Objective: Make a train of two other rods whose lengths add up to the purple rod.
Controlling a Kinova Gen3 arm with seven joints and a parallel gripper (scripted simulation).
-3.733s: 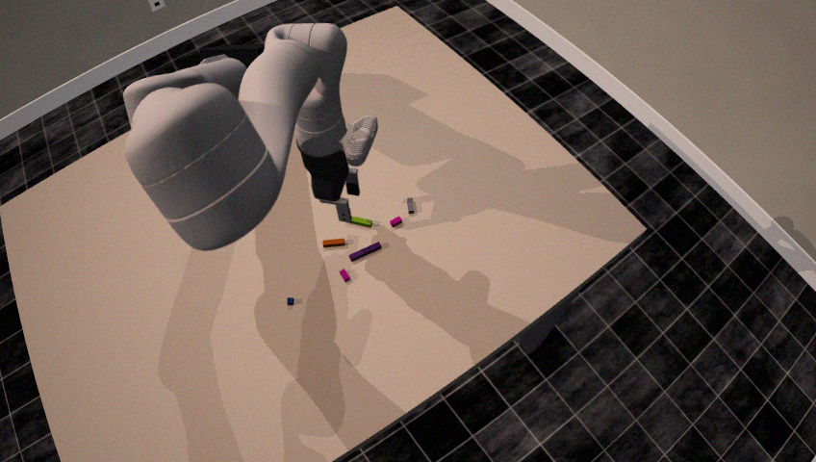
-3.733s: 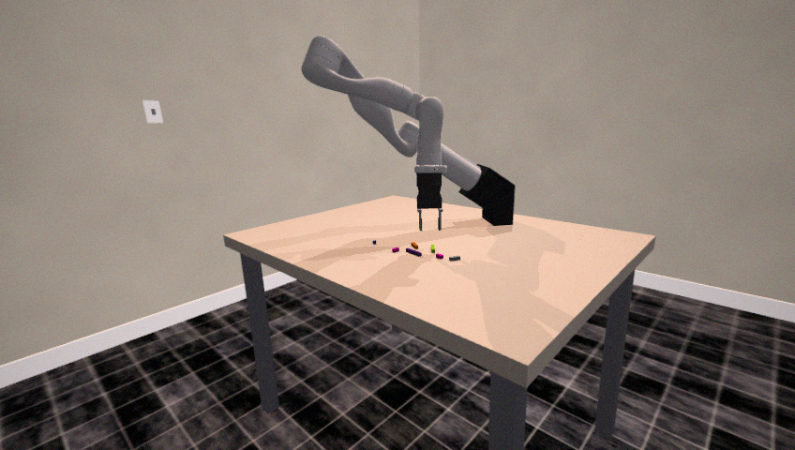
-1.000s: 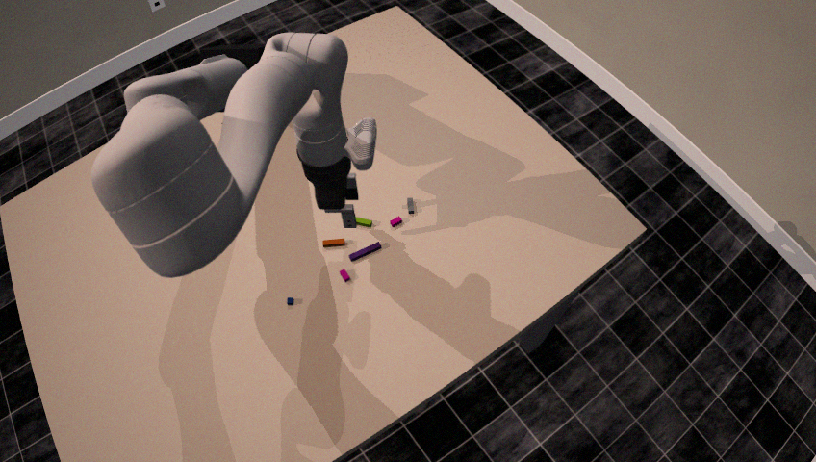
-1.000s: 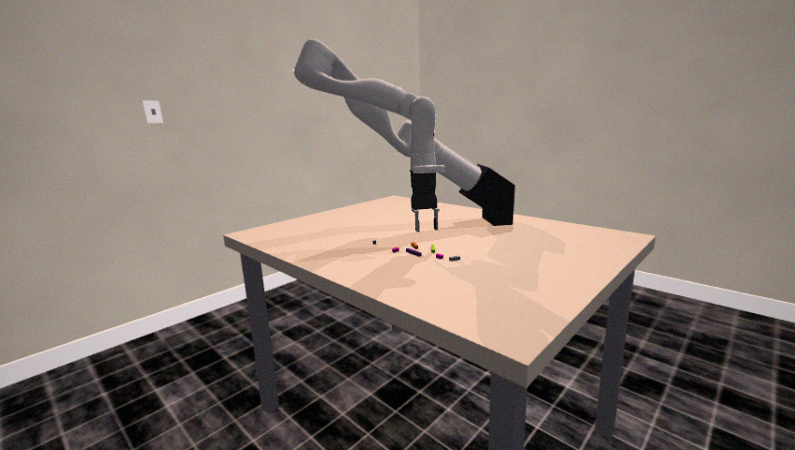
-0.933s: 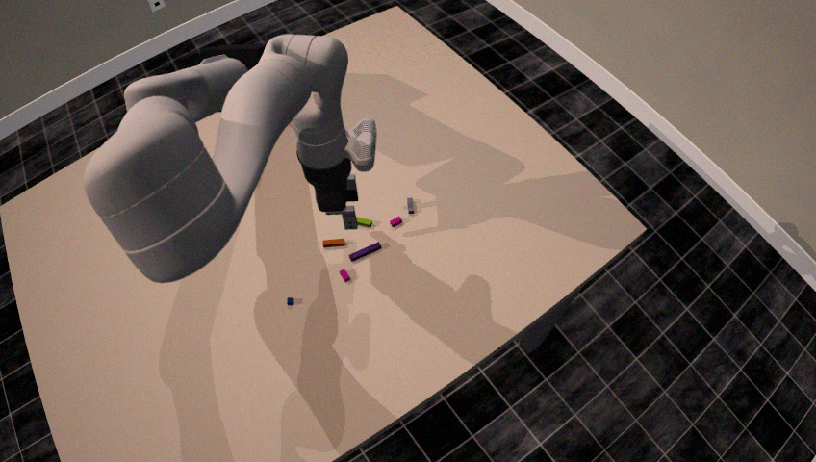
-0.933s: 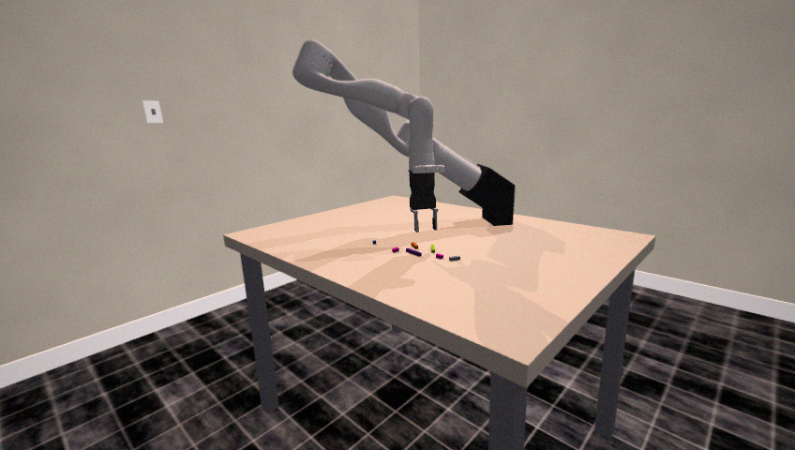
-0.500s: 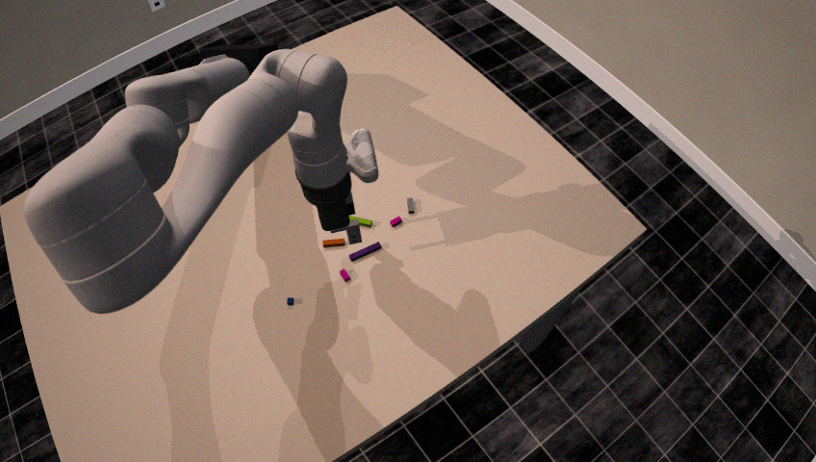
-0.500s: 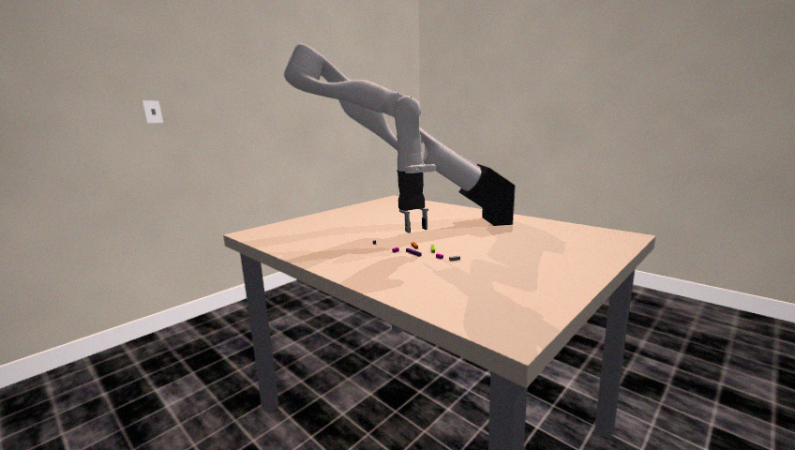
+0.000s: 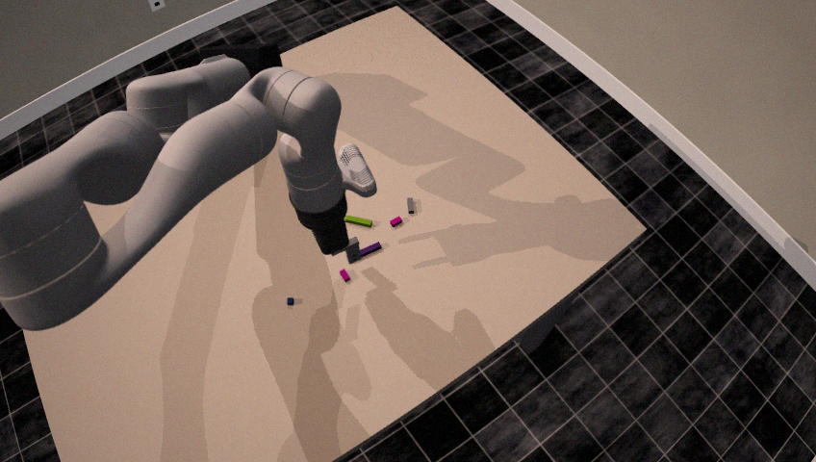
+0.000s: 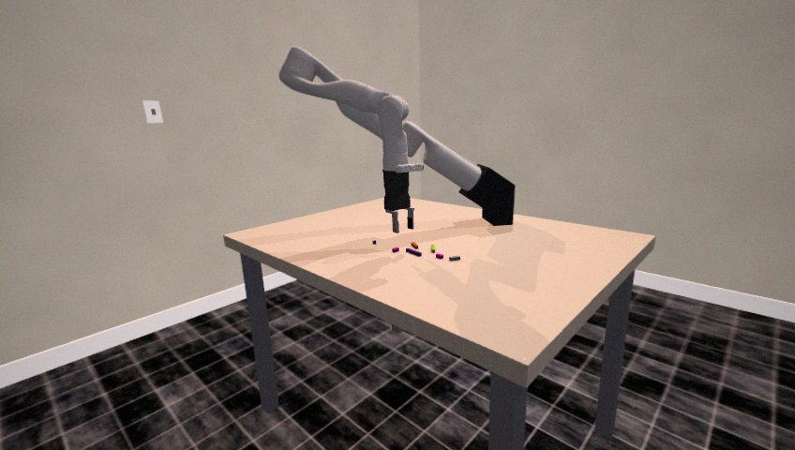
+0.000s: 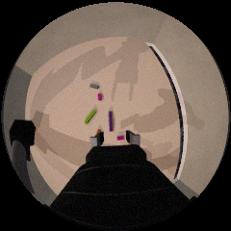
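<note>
No writing shows on rods or open pincer [image 10: 402, 220].

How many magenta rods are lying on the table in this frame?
2. One magenta rod lies between the lime rod and the grey rod. The other magenta rod lies just beyond the purple rod's near end, toward the blue rod. None seems hidden.

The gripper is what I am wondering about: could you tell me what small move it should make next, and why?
Probably lower it around the magenta rod nearer the blue rod. The gripper hangs open and empty roughly above that magenta rod, and orange plus a magenta rod would match the purple rod in length.
</note>
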